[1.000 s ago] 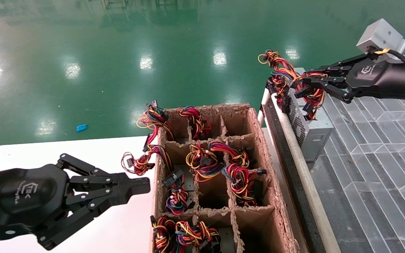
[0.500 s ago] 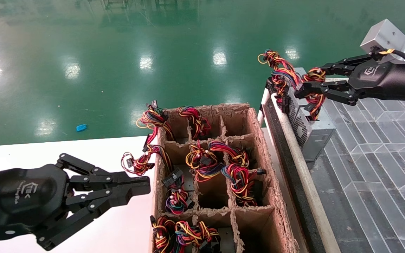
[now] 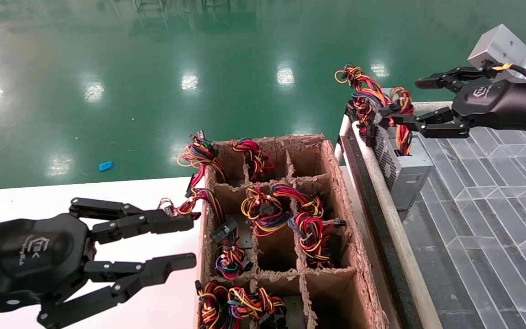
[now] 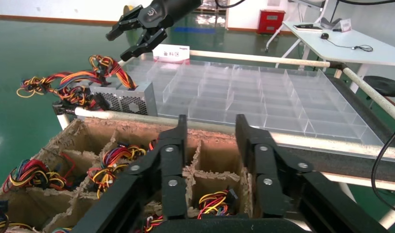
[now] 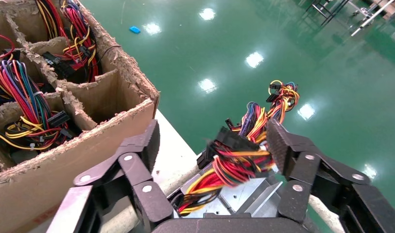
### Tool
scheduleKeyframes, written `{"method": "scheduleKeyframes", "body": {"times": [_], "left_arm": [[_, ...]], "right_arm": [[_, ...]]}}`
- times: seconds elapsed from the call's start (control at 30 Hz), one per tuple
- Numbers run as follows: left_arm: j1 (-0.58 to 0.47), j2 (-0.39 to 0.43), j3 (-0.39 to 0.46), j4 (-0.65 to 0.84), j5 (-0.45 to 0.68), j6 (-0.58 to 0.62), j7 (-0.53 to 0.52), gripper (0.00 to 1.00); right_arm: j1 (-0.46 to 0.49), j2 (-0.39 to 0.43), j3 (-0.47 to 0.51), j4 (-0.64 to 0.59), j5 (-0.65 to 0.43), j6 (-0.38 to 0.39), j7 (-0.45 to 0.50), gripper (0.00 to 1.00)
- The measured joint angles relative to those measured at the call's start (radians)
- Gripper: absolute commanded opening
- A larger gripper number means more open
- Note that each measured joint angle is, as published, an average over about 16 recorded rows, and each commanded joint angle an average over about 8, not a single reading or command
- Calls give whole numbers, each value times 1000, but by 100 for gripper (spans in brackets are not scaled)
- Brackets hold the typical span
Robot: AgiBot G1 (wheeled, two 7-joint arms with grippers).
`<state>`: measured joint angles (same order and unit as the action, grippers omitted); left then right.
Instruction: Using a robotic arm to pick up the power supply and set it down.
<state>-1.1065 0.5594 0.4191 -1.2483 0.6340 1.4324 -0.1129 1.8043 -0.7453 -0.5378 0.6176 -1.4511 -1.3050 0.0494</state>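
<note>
Power supply [image 3: 402, 167] sits on the clear divided tray [image 3: 486, 192] to my right, tucked against the tray's near rail at the corner, its perforated side facing the cardboard box [image 3: 281, 228]. Its wire bundle [image 3: 372, 98] loops up off the top and spills over the rail.

My right gripper [image 3: 416, 103] hangs just above the box-shaped unit, released: the jaws stand wide apart with the wires between them, and in the right wrist view neither finger [image 5: 287, 145] presses on the red and yellow strands [image 5: 234, 167]. So I judge the unit set down and let go.

My left gripper [image 3: 178, 242] hovers over the white table [image 3: 121, 192], just beside the cardboard box of other bundles, its jaws spread too and holding nothing.

How it would handle: a metal case like that is likely heavy for its size, stiff and a little slick on its flat faces. The wires are soft and springy, so taking it by them lets the case swing and may strain where they enter. A firmer hold would be across the case's two plain sides, clear of the perforated grille [image 4: 118, 101], though the rail crowds one of them.
</note>
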Motion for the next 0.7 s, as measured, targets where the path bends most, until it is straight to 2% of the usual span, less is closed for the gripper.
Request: {"method": "scheduleKeyframes", "body": {"times": [0.37, 0.7], "left_arm": [[0, 0, 0, 0, 0, 0, 0, 100], [0, 0, 0, 0, 0, 0, 0, 100]], "right_arm": [[-24, -2, 23, 12, 53, -15, -5, 100], [-107, 12, 54, 85, 140, -41, 9, 100]]}}
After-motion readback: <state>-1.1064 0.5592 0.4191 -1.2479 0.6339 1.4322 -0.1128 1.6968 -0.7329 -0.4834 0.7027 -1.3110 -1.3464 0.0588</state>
